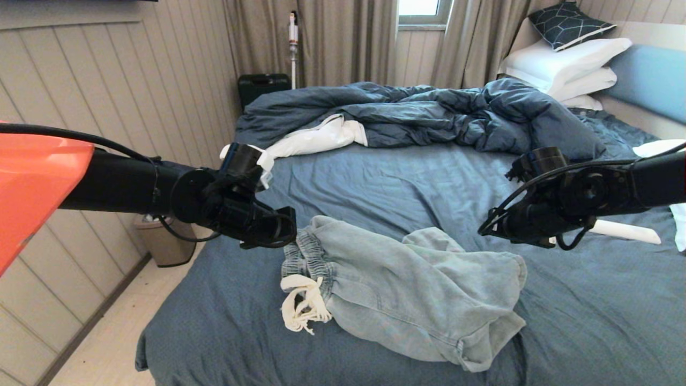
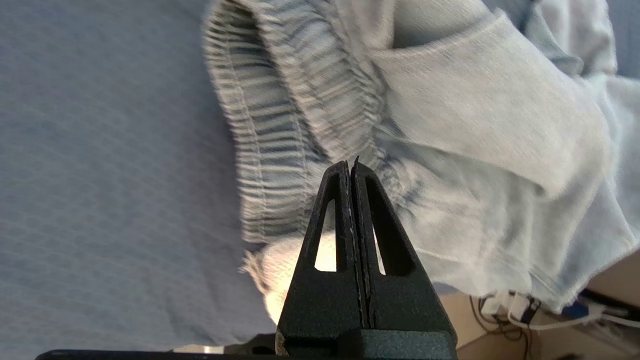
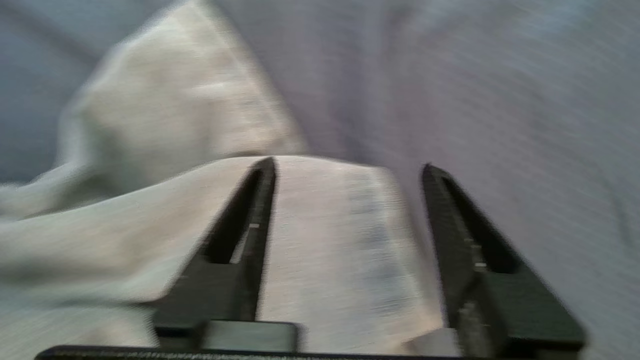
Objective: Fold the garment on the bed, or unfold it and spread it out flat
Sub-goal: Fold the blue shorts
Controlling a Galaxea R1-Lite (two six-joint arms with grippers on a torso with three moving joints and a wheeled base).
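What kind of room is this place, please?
Most likely a bedroom in a home. A large bed fills the view, with a rumpled duvet and stacked white pillows by the headboard, and curtains hang at the window.

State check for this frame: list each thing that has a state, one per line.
shorts: crumpled on the bed, not flat
drawstring: loose, bunched by the waistband
left pincer: shut, empty, at the waistband
right pincer: open, above a shorts leg
duvet: rumpled
pillows: stacked at the headboard
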